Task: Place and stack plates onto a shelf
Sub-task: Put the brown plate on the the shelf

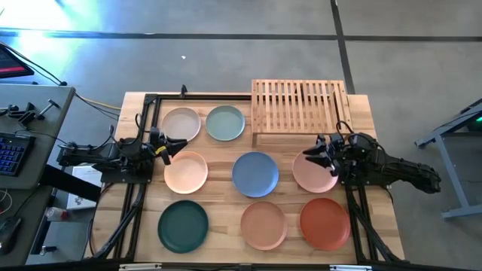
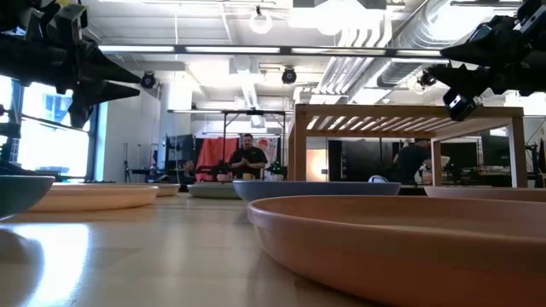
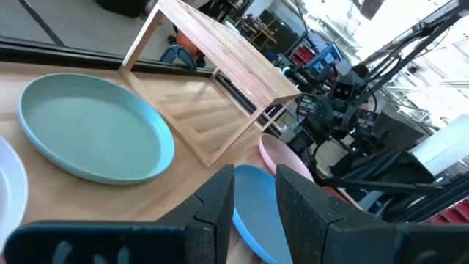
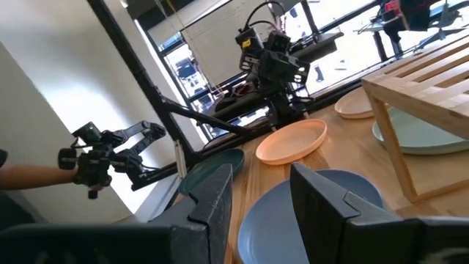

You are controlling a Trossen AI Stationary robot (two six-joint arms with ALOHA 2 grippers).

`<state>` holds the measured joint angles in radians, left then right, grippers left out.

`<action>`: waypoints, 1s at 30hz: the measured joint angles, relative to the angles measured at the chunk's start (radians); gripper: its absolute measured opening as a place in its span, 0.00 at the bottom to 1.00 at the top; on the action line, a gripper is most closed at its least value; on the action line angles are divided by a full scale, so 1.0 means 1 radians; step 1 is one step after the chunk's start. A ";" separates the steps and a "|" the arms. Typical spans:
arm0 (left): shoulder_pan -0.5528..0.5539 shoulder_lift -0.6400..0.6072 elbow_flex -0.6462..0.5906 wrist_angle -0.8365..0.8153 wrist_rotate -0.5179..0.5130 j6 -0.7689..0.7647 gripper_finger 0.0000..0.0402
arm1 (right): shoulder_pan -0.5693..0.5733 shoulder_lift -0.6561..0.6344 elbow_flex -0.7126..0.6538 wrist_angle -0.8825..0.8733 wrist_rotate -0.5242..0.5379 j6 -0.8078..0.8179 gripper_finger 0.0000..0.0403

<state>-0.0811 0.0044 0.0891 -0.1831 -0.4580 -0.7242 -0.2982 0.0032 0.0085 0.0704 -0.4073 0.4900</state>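
Note:
Several round matte plates lie flat on the wooden tabletop. In the far row are a pale pink plate (image 1: 181,124) and a sage green plate (image 1: 225,123). In the middle row are a peach plate (image 1: 185,172), a blue plate (image 1: 254,174) and a pink plate (image 1: 316,175). In the near row are dark green (image 1: 183,226), terracotta (image 1: 263,224) and red-orange (image 1: 325,223). The bamboo shelf (image 1: 300,105) stands at the far right and carries nothing. My left gripper (image 1: 178,145) (image 3: 255,183) hovers open between the pale pink and peach plates. My right gripper (image 1: 309,156) (image 4: 261,183) hovers open over the pink plate's far edge.
A black metal frame (image 1: 151,102) runs along the table's far and side edges. A desk with a keyboard (image 1: 11,154) stands beyond the left edge. People stand in the room far behind the table (image 2: 248,158). Bare wood shows between the plates and in front of the shelf.

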 joint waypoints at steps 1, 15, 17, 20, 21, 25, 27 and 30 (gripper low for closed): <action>0.000 0.000 0.000 0.004 -0.001 -0.008 0.22 | 0.000 0.000 0.000 0.000 0.010 0.000 0.30; 0.000 0.000 0.000 0.025 -0.066 -0.068 0.22 | 0.000 0.000 0.000 -0.001 0.039 0.008 0.30; 0.000 0.000 0.000 0.025 -0.068 -0.067 0.22 | 0.000 0.000 0.000 -0.001 0.039 0.008 0.30; 0.000 0.000 0.000 0.025 -0.076 -0.068 0.22 | 0.000 0.000 0.000 -0.001 0.039 0.008 0.30; 0.000 0.000 0.000 0.026 -0.076 -0.068 0.22 | 0.000 0.001 0.000 0.000 0.039 0.008 0.30; 0.000 0.000 0.000 0.034 -0.076 -0.068 0.22 | 0.000 0.002 0.000 -0.003 0.039 0.008 0.30; 0.000 0.000 0.000 0.053 -0.076 -0.069 0.22 | 0.000 0.002 0.000 -0.003 0.039 0.023 0.30; 0.000 0.000 0.000 0.102 -0.081 -0.069 0.22 | 0.000 0.002 0.000 -0.003 0.043 0.105 0.30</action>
<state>-0.0810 0.0044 0.0891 -0.0813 -0.5387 -0.7930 -0.2984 0.0051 0.0083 0.0673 -0.3642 0.5948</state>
